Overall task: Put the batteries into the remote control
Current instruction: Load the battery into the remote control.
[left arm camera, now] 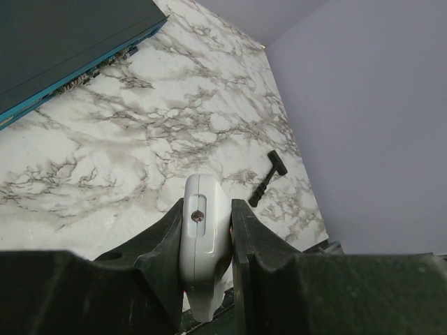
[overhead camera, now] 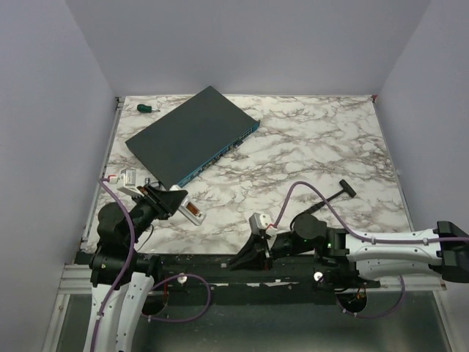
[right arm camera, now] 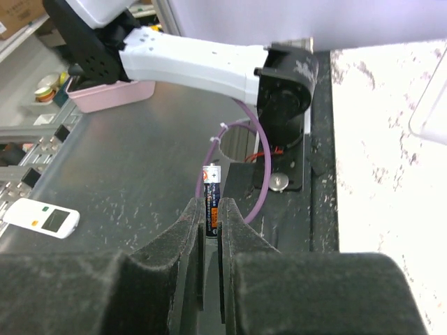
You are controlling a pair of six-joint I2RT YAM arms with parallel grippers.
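One battery (right arm camera: 211, 192) clamped, one remote control (left arm camera: 202, 244) clamped

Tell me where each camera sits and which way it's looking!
Top: above and behind the arms, looking down at the marble table; both arms show, left gripper and right gripper.
Left wrist: on the left arm, facing across the table to the right wall; its fingers clamp the remote control.
Right wrist: on the right arm, facing left along the near edge; its fingers pinch a battery; the left arm shows.
Shared: top and left wrist both show the dark box and T-shaped tool.
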